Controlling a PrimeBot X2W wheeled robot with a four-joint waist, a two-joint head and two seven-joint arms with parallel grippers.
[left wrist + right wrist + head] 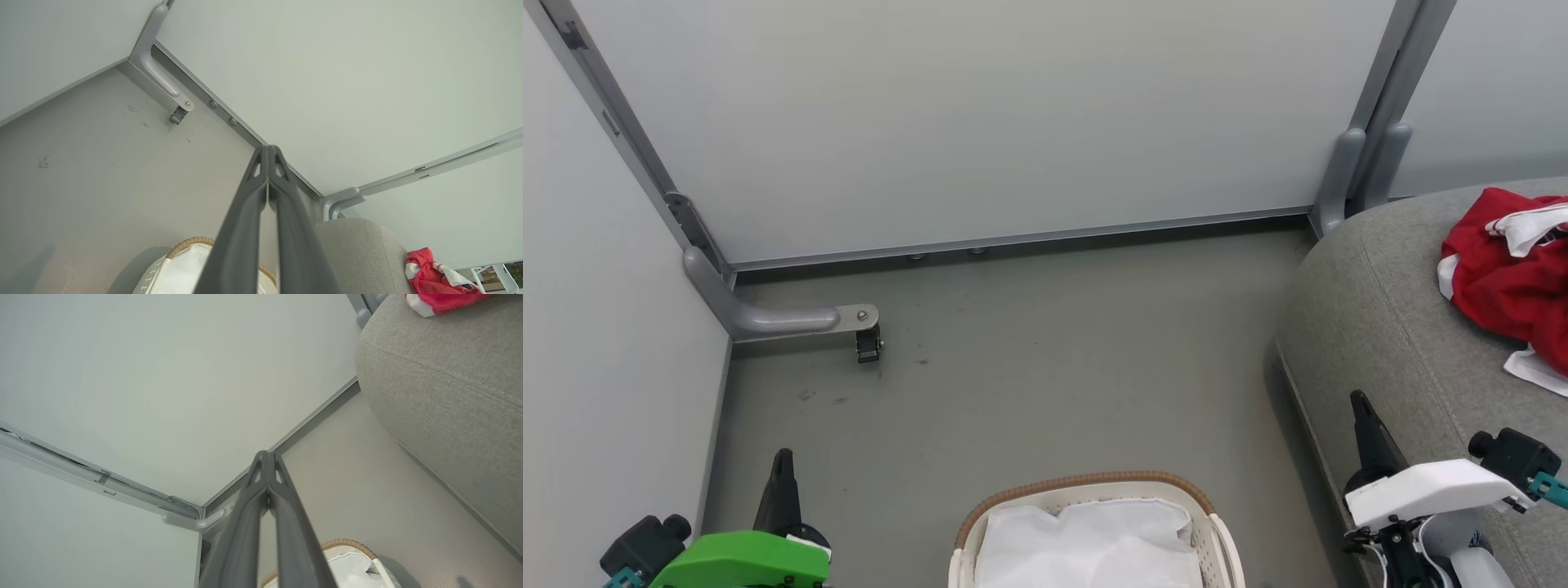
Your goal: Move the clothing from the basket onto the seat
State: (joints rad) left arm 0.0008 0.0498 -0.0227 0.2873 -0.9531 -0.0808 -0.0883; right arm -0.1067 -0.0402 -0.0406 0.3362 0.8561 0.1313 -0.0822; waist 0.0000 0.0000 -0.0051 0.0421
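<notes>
The red clothing [1507,278] with white trim lies crumpled on the grey seat [1380,327] at the right; it also shows as the clothing [429,273] on the seat [359,253] and as a red edge of clothing [445,300] on the seat [449,392]. The basket [1094,490] stands on the floor at the bottom centre, holding just its white lining; the basket [179,261] and basket [351,547] show partly. My left gripper [783,457] is shut and empty at lower left, left gripper [268,149]. My right gripper [1357,402] is shut and empty beside the seat's front edge, right gripper [267,454].
Pale partition walls [980,122] close off the back and left. A grey bracket foot with a small caster [868,343] juts onto the floor at the left. Another partition foot [1339,188] stands by the seat's far corner. Grey floor [1054,359] stretches between basket and wall.
</notes>
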